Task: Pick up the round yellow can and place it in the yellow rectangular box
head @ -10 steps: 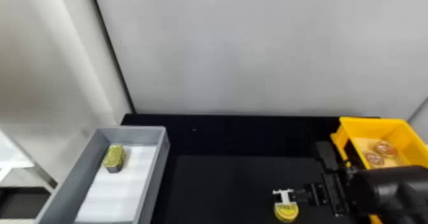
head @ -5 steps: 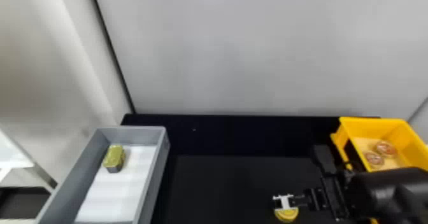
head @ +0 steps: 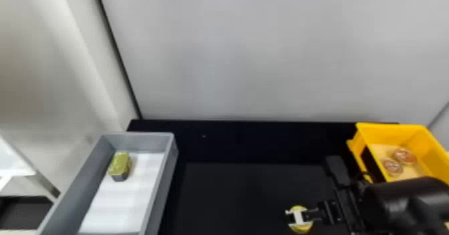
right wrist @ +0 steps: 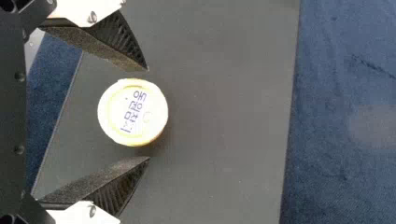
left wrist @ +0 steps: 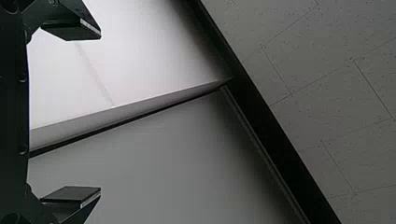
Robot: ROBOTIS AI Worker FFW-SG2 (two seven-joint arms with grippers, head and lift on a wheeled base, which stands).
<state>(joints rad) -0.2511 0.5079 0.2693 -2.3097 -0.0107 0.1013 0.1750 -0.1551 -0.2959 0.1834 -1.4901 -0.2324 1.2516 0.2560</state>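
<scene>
Before the grey wall stands a black table. The right gripper is open around the round yellow can; the left gripper is also open.

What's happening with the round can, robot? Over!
Right gripper open, lined up with round yellow can, not touching. Left gripper open, empty. Nothing seen blocking the can.

Head view: forward and down from above, can at your five o'clock. Right wrist view: downward, close, sharing that can. Left wrist view: facing walls, tiles.
</scene>
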